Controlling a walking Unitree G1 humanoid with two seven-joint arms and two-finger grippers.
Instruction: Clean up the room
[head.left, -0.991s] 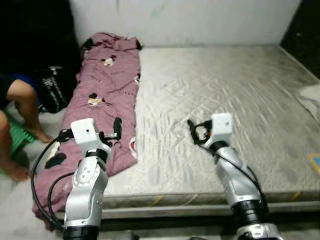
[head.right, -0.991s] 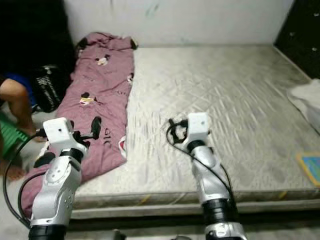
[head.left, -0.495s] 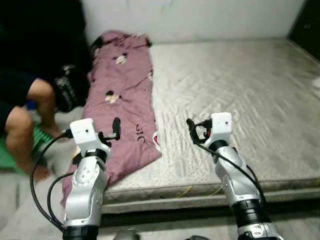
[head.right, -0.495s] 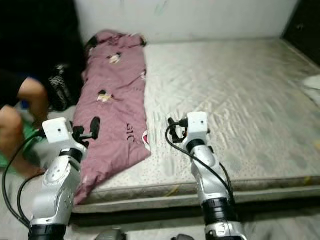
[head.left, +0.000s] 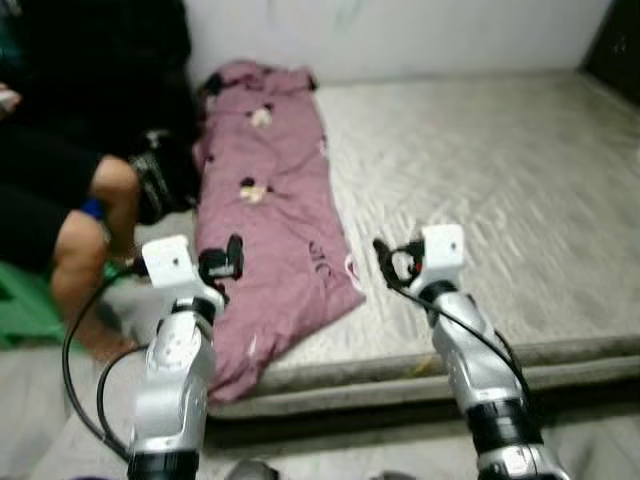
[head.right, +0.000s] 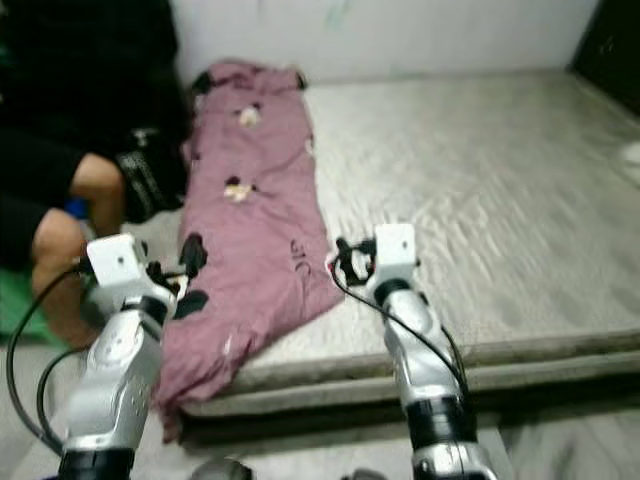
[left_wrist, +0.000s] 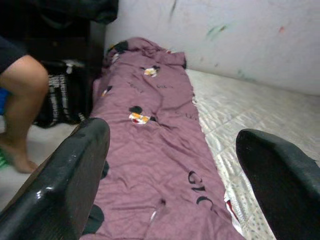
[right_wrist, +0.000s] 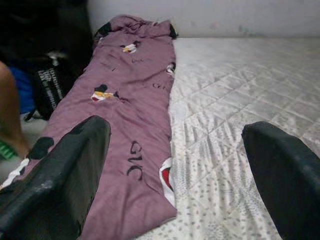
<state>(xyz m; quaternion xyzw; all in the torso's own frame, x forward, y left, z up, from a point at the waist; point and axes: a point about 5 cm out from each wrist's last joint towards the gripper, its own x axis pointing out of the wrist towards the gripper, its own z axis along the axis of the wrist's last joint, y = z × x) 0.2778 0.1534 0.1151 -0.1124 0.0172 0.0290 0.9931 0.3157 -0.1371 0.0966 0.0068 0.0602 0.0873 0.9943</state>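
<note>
A mauve cartoon-print blanket (head.left: 270, 215) is laid lengthwise along the robot's-left edge of a bare quilted mattress (head.left: 500, 170), its far end bunched against the white wall (head.left: 400, 30) and its near end slumped over the mattress corner toward the floor. Both hands are held raised and empty short of the bed: the left hand (head.left: 228, 262) is seen over the blanket's near end, the right hand (head.left: 385, 262) just past its inner edge above bare mattress. In both wrist views the black fingers (left_wrist: 65, 175) are spread wide apart, with cloth visible between them and nothing gripped. A seated person's bare leg (head.left: 90, 250) and a dark printed bag (head.left: 165, 180) are seen on the floor close beside the blanket's outer edge. The step in hand is judged to be the approach to the blanket for folding or straightening. It would be done well if the near hem were taken at two well-separated points, one per hand, with the fingers pressed down into the cloth before closing so that one layer is pinched, not the mattress ticking. The left arm's path is best kept inboard of the person's leg. The head views are blurred, so finer folds cannot be made out.
</note>
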